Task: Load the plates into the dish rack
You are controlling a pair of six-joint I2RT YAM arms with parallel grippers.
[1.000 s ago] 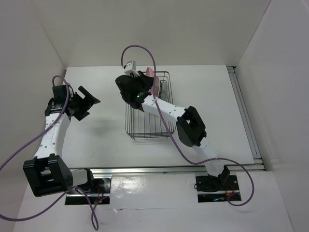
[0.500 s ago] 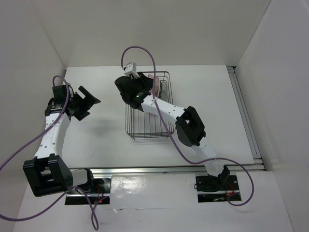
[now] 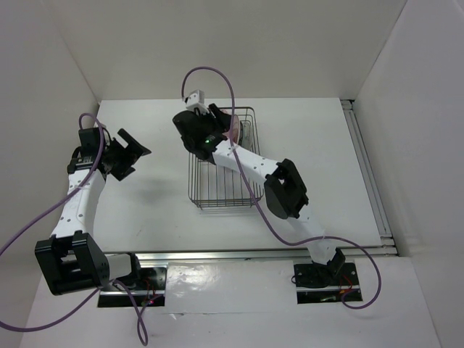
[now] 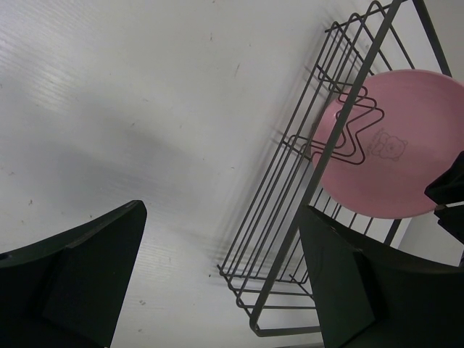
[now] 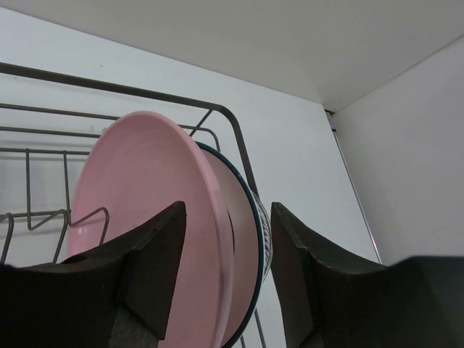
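The dish rack (image 3: 197, 190) is a black wire basket in the middle of the table. The pink plate (image 5: 138, 188) stands on edge in the prongs at its far end, also in the top view (image 3: 233, 130) and left wrist view (image 4: 391, 159). Close behind it stands a plate with a dark teal rim (image 5: 255, 226), then a patterned edge (image 5: 267, 245). A clear glass plate cannot be made out. My right gripper (image 5: 228, 208) is open, its fingers straddling the plates' top edges without pressing them. My left gripper (image 4: 225, 275) is open and empty, left of the rack (image 4: 290, 217).
White walls enclose the table on the left, back and right. A metal rail (image 3: 366, 170) runs along the table's right edge. The right arm's purple cable (image 3: 210, 72) loops above the rack's far end.
The right gripper has shifted slightly over the rack's far end, and the pink plate now shows less above the wrist. The left arm has not moved.
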